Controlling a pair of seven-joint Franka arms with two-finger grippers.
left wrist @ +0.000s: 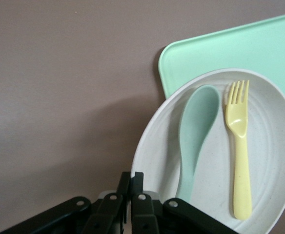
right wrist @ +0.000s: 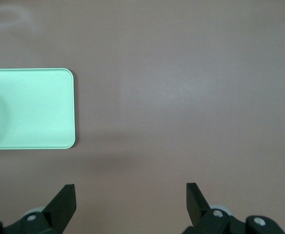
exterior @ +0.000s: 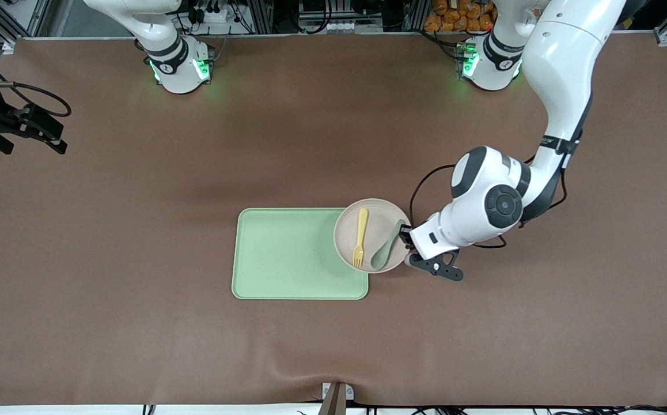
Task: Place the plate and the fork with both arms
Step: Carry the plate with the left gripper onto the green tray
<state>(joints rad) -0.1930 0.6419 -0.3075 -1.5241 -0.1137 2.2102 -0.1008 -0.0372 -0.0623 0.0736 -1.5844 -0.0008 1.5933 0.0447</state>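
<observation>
We saw the left gripper (exterior: pixel 408 242) clamped on the rim of the plate (exterior: pixel 371 235), which overlapped the tray (exterior: pixel 293 259) at its end toward the left arm. The fork (exterior: pixel 360 236) and a spoon (exterior: pixel 386 246) lay side by side in the plate. The right gripper (right wrist: pixel 130 202) waited, fingers spread, over bare counter (exterior: pixel 137 230).

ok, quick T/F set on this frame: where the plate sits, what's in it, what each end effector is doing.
1. The plate lies fully inside the tray. False: it overhangs the tray's edge toward the left arm's end.
2. The fork and spoon both lie in the plate. True.
3. The left end effector is shut on the plate's rim. True.
4. The right end effector holds the fork. False: it is open and holds nothing, over bare table.
</observation>
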